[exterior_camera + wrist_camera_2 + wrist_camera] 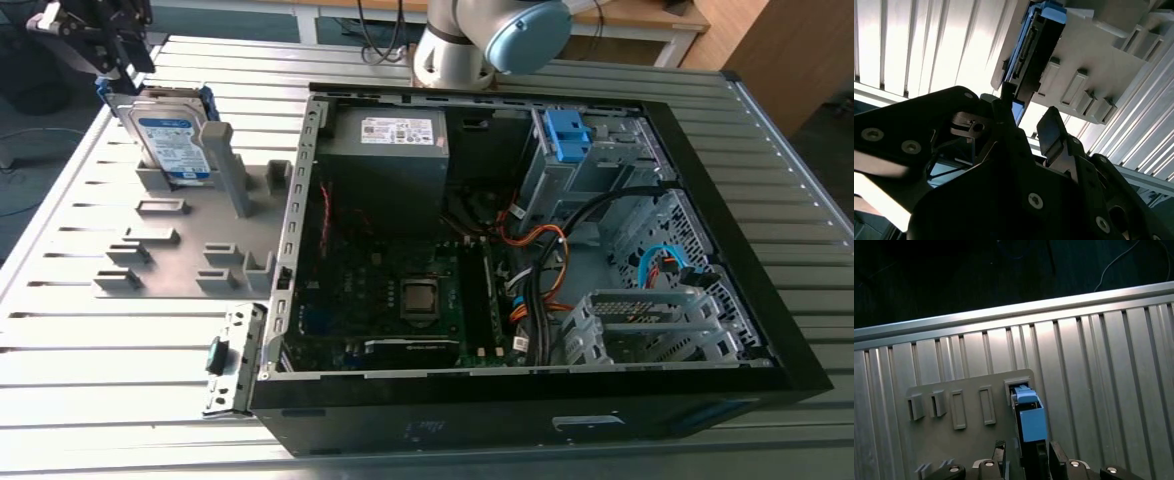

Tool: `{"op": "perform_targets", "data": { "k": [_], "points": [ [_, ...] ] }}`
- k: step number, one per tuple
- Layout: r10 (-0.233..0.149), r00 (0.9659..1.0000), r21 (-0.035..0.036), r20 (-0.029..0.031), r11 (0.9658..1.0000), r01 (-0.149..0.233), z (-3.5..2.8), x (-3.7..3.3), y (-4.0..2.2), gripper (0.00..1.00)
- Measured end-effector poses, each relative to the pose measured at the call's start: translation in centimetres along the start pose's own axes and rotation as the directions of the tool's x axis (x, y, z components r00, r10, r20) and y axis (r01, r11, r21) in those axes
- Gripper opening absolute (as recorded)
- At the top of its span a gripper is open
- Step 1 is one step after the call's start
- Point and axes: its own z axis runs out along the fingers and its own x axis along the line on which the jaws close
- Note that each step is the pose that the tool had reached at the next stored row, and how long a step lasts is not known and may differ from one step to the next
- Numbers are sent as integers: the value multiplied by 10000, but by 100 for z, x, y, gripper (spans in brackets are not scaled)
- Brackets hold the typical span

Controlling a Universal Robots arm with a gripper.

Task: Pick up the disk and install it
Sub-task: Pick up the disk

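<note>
**Gripper spread at the top edge of the standing disk**

Gripper (pixel 118 62) of mine hangs at the far corner of the table on the exterior view's left, right at the upper end of the disk (pixel 174 140). Its jaws stand apart and clamp nothing. In the first wrist view one finger (pixel 999 451) lies on one side of the disk (pixel 1030 422) and the other finger (pixel 1056 452) on the opposite side, with the blue bracket running out between them. In the second wrist view the gripper (pixel 1027 107) looks along the disk's thin edge (pixel 1036 45). The wider finger (pixel 1051 127) is plainly clear of the disk. I cannot tell whether the narrow one touches it.

The disk stands upright on its edge in a slot of the grey holder plate (pixel 187 250), its blue-and-white label facing the exterior camera. The plate's other slots and posts show in both wrist views (pixel 969 440) (pixel 1094 60). It lies flat on the ribbed metal table (pixel 80 340), just beside the open computer case (pixel 534 400).

The case lies on its side with its panel off. Inside it, the grey power supply (pixel 387 150) is at the far end, and the metal drive cage (pixel 587 170) with its blue latch (pixel 567 135) is toward the exterior view's right.
</note>
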Motion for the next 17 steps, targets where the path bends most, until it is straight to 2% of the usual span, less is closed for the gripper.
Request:
{"op": "perform_targets", "data": {
  "k": [3, 5, 10, 14, 17],
  "points": [
    [-326, 9995, -12, -8, 9995, 326, 10, -5, 4, 47],
    [-677, 9977, -22, -18, 9977, 677, 19, -6, 4, 47],
    [-1512, 9885, -48, -43, 9885, 1512, 49, -5, 5, 47],
    [-1847, 9828, -58, -48, 9828, 1847, 99, -28, 21, 47],
    [-1918, 9814, -54, -48, 9814, 1918, 134, -58, 39, 47]
  ]
}}
